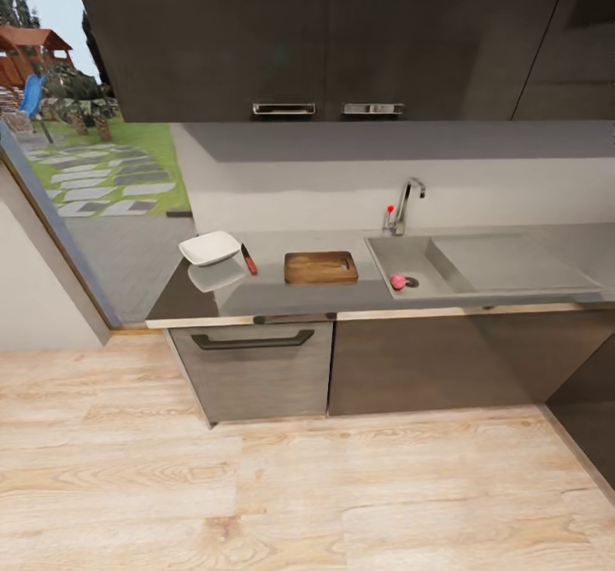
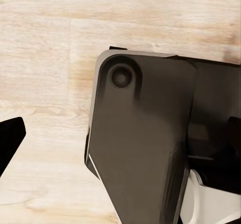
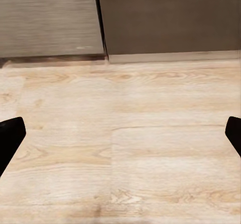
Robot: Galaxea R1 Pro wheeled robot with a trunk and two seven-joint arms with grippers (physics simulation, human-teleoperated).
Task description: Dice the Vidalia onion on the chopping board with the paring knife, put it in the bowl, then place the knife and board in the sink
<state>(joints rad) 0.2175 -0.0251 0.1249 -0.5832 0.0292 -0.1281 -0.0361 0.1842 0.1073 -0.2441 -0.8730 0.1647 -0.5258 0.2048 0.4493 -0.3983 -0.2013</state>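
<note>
Right tool wide apart, empty, over wood floor, facing cabinets; left tool: one tip visible, spread untellable. Well ahead on bench: chopping board, paring knife, bowl grouped for dicing; onion in sink by drain.

Pale wood floor, dark wall cabinets, garden window.

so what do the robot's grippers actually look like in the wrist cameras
The right gripper shows two plain black fingertips with rounded ends, one at each side edge. The left wrist view shows one similar black fingertip, beside a large dark grey panel of the robot with a pale edge and a round recess. No cables or markings show.
</note>
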